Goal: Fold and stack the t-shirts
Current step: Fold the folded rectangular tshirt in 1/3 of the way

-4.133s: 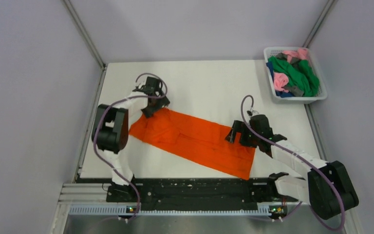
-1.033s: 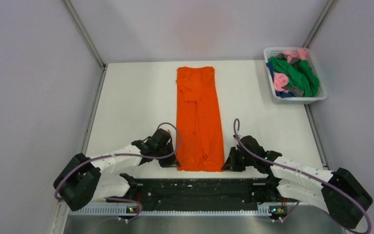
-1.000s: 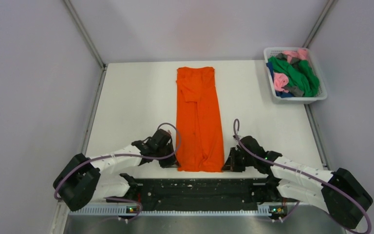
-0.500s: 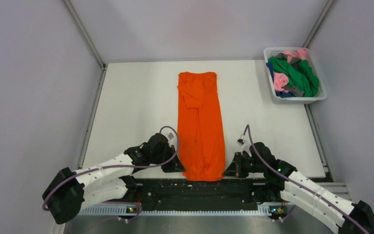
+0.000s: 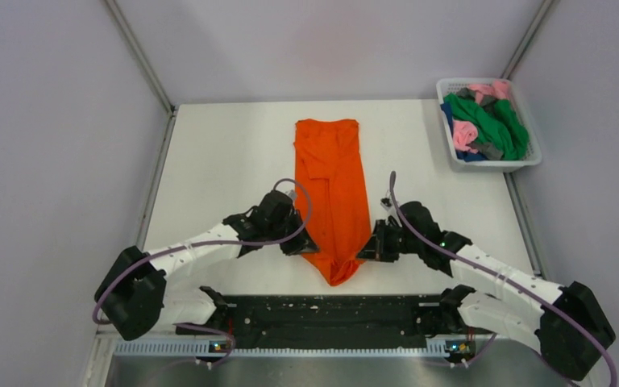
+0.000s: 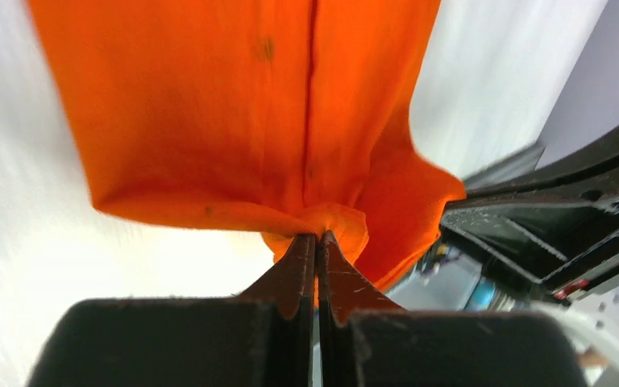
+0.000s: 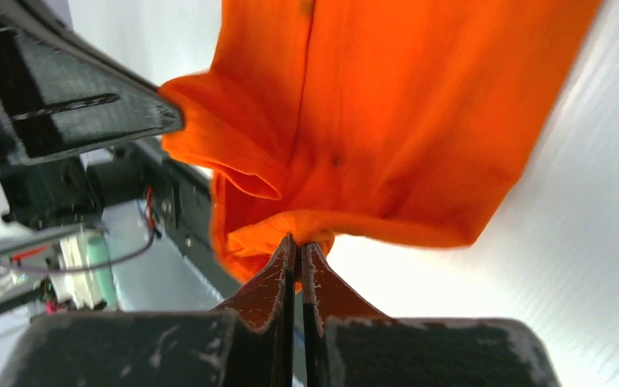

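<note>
- grip: left gripper (image 6: 317, 239) is pinched tight on the hem's near left corner; right gripper (image 7: 296, 242) clamps the near right corner likewise
- orange t-shirt (image 5: 330, 169) lies as a long narrow strip down the middle of the table (image 5: 226, 161); its near hem hangs raised, sagging to a point between the arms
- step in hand, i judge: carrying the hem forward to halve the strip
- to do it well: move both arms level and in pace; spread them slightly to take out the sag; lay the hem square on the far edge before letting go
- other t-shirts (image 5: 488, 121) sit heaped in the basket (image 5: 496, 165) at far right
</note>
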{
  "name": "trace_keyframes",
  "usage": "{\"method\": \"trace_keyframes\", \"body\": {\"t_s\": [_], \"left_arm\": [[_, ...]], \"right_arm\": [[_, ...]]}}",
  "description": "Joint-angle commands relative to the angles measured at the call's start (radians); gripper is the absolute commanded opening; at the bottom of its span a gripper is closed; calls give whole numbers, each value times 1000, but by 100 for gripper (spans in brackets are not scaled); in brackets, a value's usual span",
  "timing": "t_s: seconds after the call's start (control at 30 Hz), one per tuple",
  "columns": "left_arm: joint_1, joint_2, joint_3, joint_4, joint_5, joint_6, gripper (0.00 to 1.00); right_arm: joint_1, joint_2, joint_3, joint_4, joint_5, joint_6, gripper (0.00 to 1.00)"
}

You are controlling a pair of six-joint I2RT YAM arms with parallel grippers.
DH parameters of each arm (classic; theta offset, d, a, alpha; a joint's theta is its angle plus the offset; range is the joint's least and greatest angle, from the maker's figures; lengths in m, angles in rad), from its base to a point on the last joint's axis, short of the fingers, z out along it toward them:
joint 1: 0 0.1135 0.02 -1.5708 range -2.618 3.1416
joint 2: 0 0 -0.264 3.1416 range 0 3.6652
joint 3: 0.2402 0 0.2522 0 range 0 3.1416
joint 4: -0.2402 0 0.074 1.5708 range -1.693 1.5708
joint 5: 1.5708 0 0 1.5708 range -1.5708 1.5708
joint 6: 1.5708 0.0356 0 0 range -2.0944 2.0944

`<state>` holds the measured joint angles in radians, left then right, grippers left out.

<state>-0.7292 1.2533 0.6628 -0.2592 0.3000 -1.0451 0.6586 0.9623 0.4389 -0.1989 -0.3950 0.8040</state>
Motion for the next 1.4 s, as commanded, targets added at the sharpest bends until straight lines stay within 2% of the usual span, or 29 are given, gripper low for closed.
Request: {"method": "trace_keyframes", "body": {"t_s": [0.0,0.17,0.3,0.53,0.87,1.37], "left_arm": [[105,33,97,-22,-83,35,0],[218,81,171,-23,-67,99,0],[272,140,255,-56,-85,151,0],[352,295,382,-64,-24,219,0],[395,470,542,-105,-5,306,0],[439,652,711,-121,60,372,0]], "right_arm": [[-93,111,95,90,38,-53,0],[-170,193,193,94,68,-92,0],[-244,256,267,86,77,-124,0],[-310,409,383,90,35,-172,0],[-357,609,499,145,-28,-191,0],[-395,740,572,178,-23,-193,0]]}}
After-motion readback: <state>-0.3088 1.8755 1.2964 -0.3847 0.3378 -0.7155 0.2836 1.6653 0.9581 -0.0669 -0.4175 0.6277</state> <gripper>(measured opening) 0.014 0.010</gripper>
